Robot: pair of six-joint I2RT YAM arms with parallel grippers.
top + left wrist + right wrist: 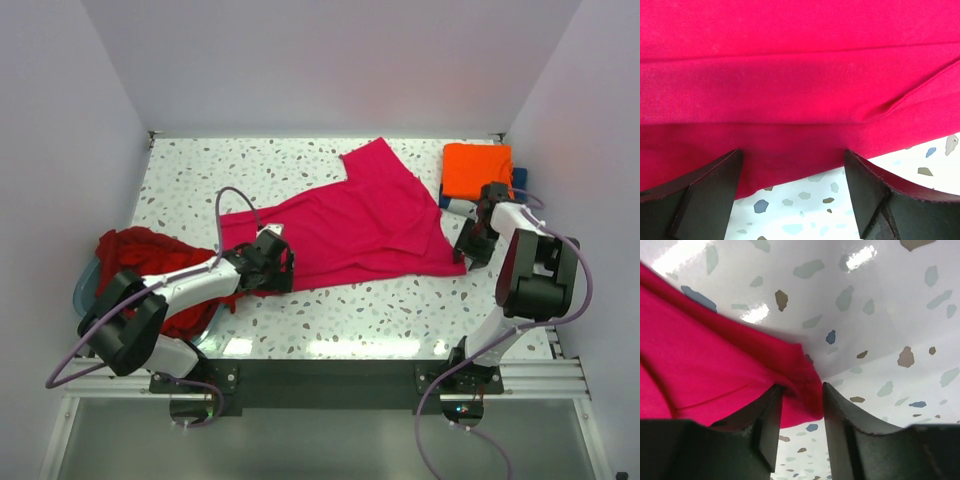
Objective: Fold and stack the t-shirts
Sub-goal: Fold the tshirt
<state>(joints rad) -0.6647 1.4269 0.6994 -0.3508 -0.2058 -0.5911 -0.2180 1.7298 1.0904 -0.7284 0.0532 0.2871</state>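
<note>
A magenta-pink t-shirt (pixel 350 225) lies spread across the middle of the table. My left gripper (pixel 277 262) stands open at its near left hem, its fingers straddling the cloth edge (pixel 790 75) without pinching it (pixel 792 156). My right gripper (pixel 468 250) sits at the shirt's right corner. Its jaws are narrowed around that corner (pixel 715 365), with a gap still showing between the fingers (pixel 802 387). A folded orange t-shirt (pixel 477 170) lies on a navy blue one (pixel 518 178) at the back right. Dark red t-shirts (pixel 150 255) are heaped at the left.
A pale blue tub (pixel 82 290) holds the dark red heap at the table's left edge. Pale walls close in the table on the left, the back and the right. Speckled tabletop (pixel 380 310) shows in front of the magenta shirt.
</note>
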